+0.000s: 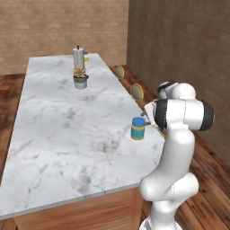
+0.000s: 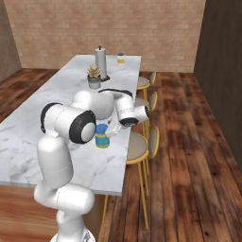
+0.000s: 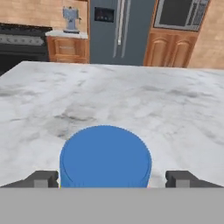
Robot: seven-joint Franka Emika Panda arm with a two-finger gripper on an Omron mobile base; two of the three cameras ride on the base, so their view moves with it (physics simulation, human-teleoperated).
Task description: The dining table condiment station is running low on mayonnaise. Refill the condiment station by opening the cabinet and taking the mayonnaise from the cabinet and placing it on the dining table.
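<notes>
Mayonnaise (image 1: 137, 128): a squat jar with a blue lid and a yellow and blue band, upright on the marble counter (image 1: 67, 134), near its right long edge, by the stools.
Claw (image 3: 112, 178): fingers spread, one dark tip at either side of the lid with a gap at each; it pinches nothing. In the left base view it reaches the jar from 3 o'clock.
Condiment station (image 1: 80, 67): tall grey paper towel holder, small potted plant and tiny jar, at 11 o'clock from the mayonnaise, well apart, toward the counter's far end.
Handling, as a guess: rigid and light for its bulk, smooth-walled, so likely slippery; its low, wide shape should keep it from tipping.
Where to hold: across the round body below the lid, fingers on opposite sides, rather than on the lid's edge.
Task state, as a guess: the jar already stands on the counter; what may remain is drawing the claw clear.
Hidden: in the hand view the jar's label and base are cut off at the bottom, and the arm covers part of the jar in the right base view.
Unclear: whether the fingertips touch the jar's side lower down.
</notes>
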